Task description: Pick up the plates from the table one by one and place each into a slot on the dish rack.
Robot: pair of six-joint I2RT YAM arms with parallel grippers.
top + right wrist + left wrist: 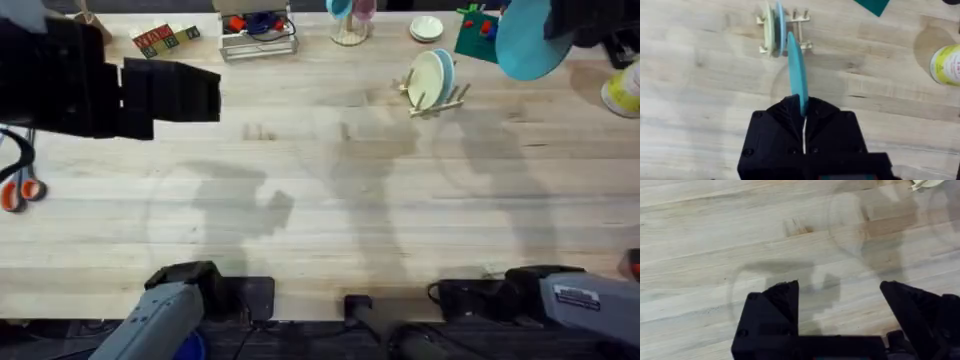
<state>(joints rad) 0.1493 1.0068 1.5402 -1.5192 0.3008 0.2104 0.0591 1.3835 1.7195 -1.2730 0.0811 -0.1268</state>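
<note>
The table [300, 200] is pale planked wood with visible grain. Above it the right gripper [802, 112] pinches a thin turquoise plate [796, 70] edge-on by its rim. Just beyond the plate's far edge stands the small light-wood dish rack [790, 30], holding a cream plate [769, 27] and a blue plate [780, 25] upright between pegs. The left gripper [839, 292], black and blocky, hangs spread over bare wood. No lettering is readable.

two plates [432, 78] stand in the dish rack [437, 103] on the table [330, 200].
</note>
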